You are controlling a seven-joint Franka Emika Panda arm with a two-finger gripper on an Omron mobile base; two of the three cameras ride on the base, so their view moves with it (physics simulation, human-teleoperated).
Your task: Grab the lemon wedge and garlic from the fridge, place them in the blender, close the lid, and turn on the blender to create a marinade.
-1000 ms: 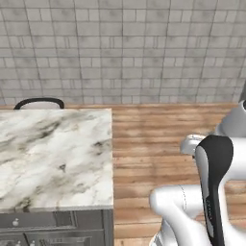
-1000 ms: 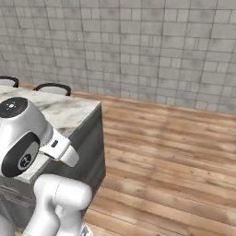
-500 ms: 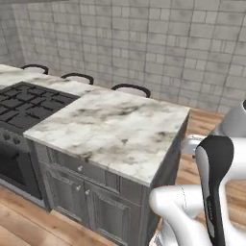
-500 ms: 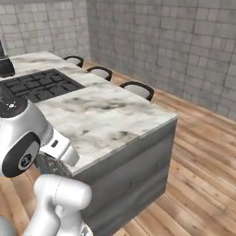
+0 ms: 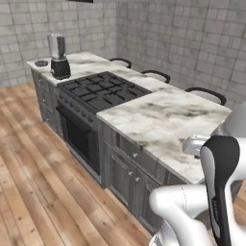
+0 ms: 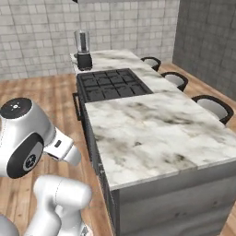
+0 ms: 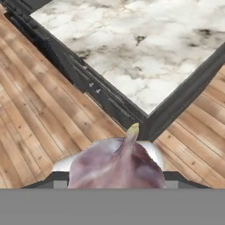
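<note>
Gripping the garlic (image 7: 116, 165), tool over wood floor beside marble island (image 7: 145, 57); blender (image 5: 58, 56) beyond cooktop (image 5: 103, 90).

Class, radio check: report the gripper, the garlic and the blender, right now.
Gripper shut on garlic, hand view. Blender at far end of counter, beyond stove, jar open; lid lies beside it. Nothing blocking on the counter.

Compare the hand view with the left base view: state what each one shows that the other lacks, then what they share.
Hand view: a purplish garlic bulb held close at the gripper, above wood floor. Left base view: the blender with the lid lying beside it on the counter, the black cooktop, and three stools behind. Both: the marble island counter and its grey cabinets.
</note>
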